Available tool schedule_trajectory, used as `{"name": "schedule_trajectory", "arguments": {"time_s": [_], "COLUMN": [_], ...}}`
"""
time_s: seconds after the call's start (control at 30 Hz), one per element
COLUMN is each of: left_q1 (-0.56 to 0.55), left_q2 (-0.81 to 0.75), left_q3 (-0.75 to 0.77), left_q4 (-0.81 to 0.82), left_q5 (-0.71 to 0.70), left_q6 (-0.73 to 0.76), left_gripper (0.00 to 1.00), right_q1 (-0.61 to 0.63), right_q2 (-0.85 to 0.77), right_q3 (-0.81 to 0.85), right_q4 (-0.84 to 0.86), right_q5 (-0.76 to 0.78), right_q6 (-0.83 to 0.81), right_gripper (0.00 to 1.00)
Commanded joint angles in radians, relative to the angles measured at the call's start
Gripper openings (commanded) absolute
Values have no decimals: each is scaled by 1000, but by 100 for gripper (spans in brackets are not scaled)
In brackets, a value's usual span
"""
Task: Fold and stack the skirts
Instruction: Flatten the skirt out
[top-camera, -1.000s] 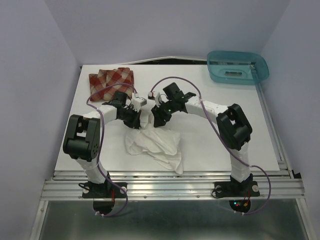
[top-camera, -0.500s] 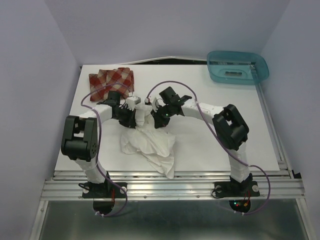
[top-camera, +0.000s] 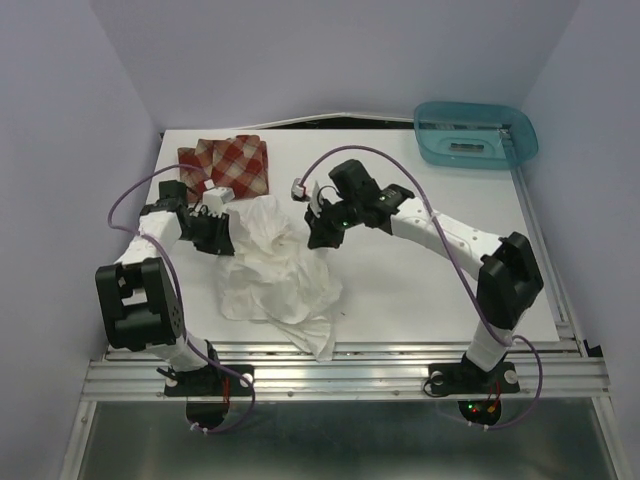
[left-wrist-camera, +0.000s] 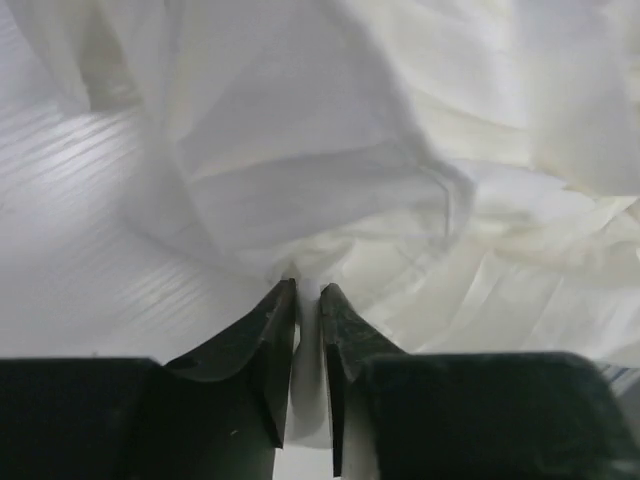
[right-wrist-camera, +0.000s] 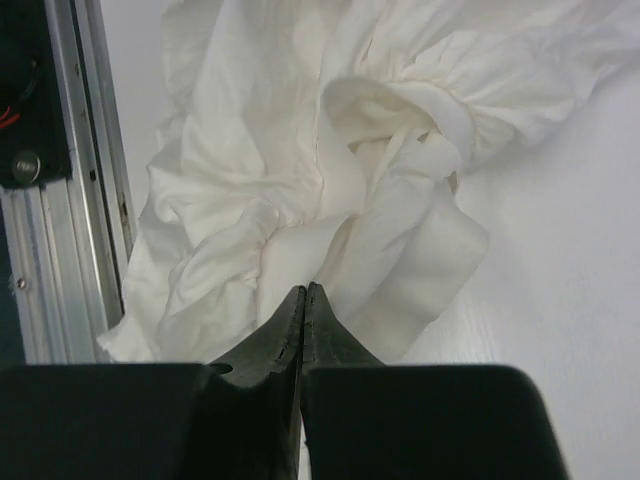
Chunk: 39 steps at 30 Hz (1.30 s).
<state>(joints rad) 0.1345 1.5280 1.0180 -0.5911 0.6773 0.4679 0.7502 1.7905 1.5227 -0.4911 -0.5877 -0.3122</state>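
Top external view: the white skirt (top-camera: 272, 275) is a crumpled heap on the tabletop (top-camera: 430, 270), left of centre, with its far edge bunched up between both hands. The left hand (top-camera: 226, 243) is opening and letting go of a thin fold of it. The right hand (top-camera: 318, 238) is shut on nothing, above the cloth. The plaid skirt (top-camera: 228, 166) lies folded in the far left corner.
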Motion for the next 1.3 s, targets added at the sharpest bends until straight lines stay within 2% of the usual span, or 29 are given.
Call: {"name": "schedule_trajectory", "arguments": {"time_s": [0.0,0.07,0.13,0.2,0.23,0.3,0.37,0.4,0.43,0.53,0.7,0.8,1.03,1.17,1.2,1.27], "left_q1": [65,88,157,230,232,221,142,92,-3,-128,-292,-395,-561,-616,-642,-662], "left_q2": [-6,-14,-26,-41,-46,-71,-77,-78,-81,-74,39,79,176,218,224,219], "left_q3": [25,40,92,190,224,304,336,346,341,297,359,408,424,433,429,412], "left_q4": [-105,-142,-174,-226,-239,-211,-182,-171,-136,-66,-105,-131,-125,-112,-108,-105], "left_q5": [-160,-159,-130,-63,-52,-13,-15,-63,-83,-114,-38,-50,-137,-165,-189,-225], "left_q6": [175,219,287,314,324,252,169,141,115,22,21,61,55,29,25,9], "left_gripper": [40,43,45,48,48,48,49,49,49,49,49,49,49,49,49,50], "right_q1": [0,21,79,125,147,199,222,233,233,233,258,281,281,281,281,281], "right_q2": [-74,-88,-103,-114,-117,-108,-92,-91,-89,-98,-143,-151,-186,-206,-215,-224], "right_q3": [-65,-100,-136,-204,-225,-259,-285,-306,-314,-351,-406,-417,-438,-443,-447,-449], "right_q4": [-158,-162,-156,-110,-90,-38,-11,3,12,37,57,34,10,-12,-15,-20], "right_q5": [-40,-55,-64,-60,-54,-32,1,17,31,66,196,229,209,218,226,253], "right_q6": [-30,-34,-36,-21,-16,-11,-11,-8,-4,-4,-57,-93,-110,-103,-91,-82], "right_gripper": [1,1,1,1,1,1,1,1,1,1,1,1,1,1,3,16]}}
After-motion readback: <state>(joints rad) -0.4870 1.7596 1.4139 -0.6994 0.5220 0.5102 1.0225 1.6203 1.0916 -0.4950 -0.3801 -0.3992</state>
